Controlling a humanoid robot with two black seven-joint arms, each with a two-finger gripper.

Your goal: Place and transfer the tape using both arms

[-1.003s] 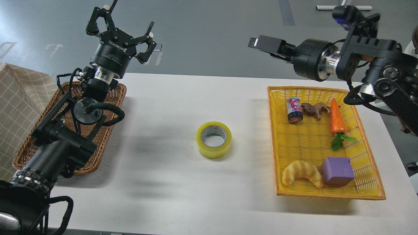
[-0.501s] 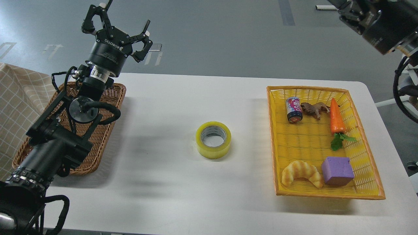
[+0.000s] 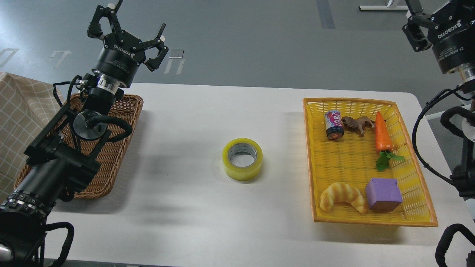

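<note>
The right gripper point(image 3: 421, 16) is cut off by the top edge near the right corner, so whether its fingers are spread or closed cannot be told. The left gripper point(image 3: 124, 31) is raised beyond the table's far edge on the left, fingers splayed wide and holding nothing; its black arm covers much of the brown wicker tray point(image 3: 122, 122) at the left edge. The wide roll of translucent yellow packing tape point(image 3: 242, 159) lies flat, hole up, near the middle of the white table point(image 3: 193, 215), well apart from both grippers. It lies between the wicker tray and the yellow plastic basket point(image 3: 371, 218) at the right edge.
</note>
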